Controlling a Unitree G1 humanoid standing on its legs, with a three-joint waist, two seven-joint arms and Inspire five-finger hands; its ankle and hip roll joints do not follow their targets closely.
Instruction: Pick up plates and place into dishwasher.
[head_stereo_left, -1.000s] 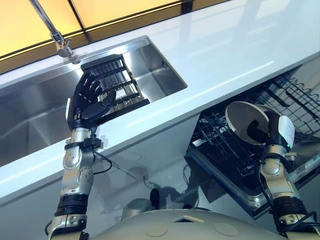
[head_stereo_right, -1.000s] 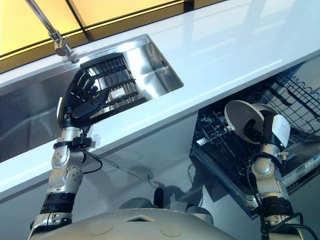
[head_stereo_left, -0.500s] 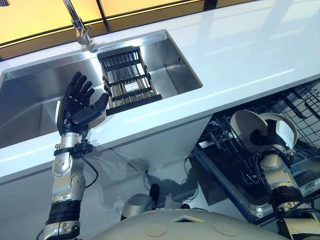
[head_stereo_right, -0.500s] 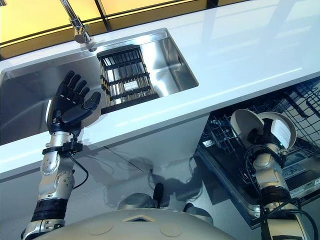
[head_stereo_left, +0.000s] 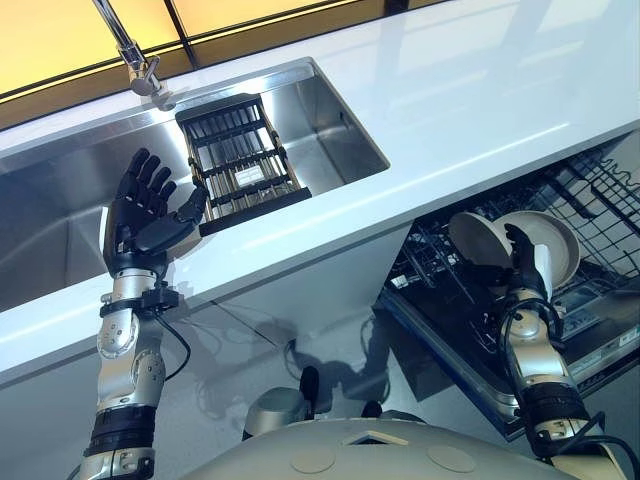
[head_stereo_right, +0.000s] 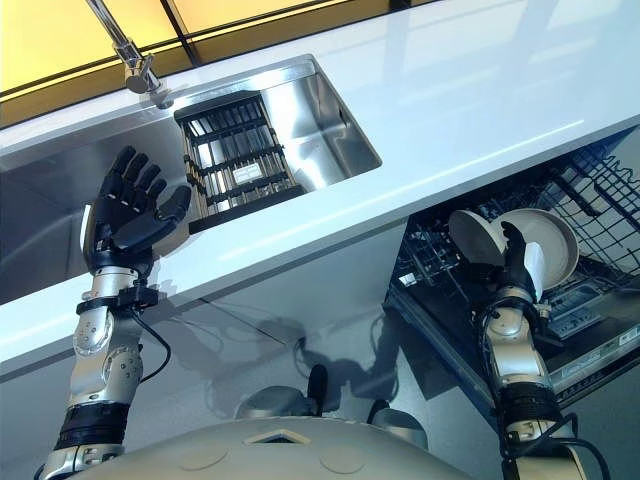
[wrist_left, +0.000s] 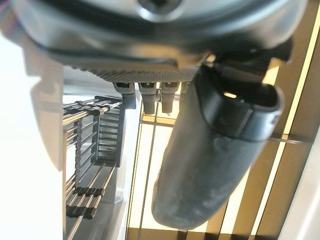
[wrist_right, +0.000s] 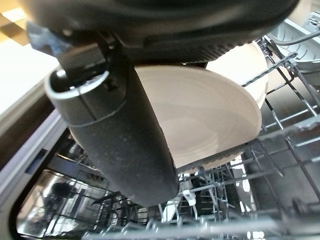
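Bright and evenly lit; amber glow from the window (head_stereo_left: 90, 30); glare streaks on the white counter (head_stereo_left: 480, 90); blurred close up.

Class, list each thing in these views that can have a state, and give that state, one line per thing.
Left hand: open, raised over the sink, holding nothing.
Right hand: against the plates in the rack; grip unclear.
Plates: two, standing on edge in the rack.
Dishwasher rack: pulled out.
Sink rack: holds no dishes.

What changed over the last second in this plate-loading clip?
The right hand lowered its plate into the dishwasher rack, standing it beside another plate; thumb still against it. The left hand stayed open above the sink.
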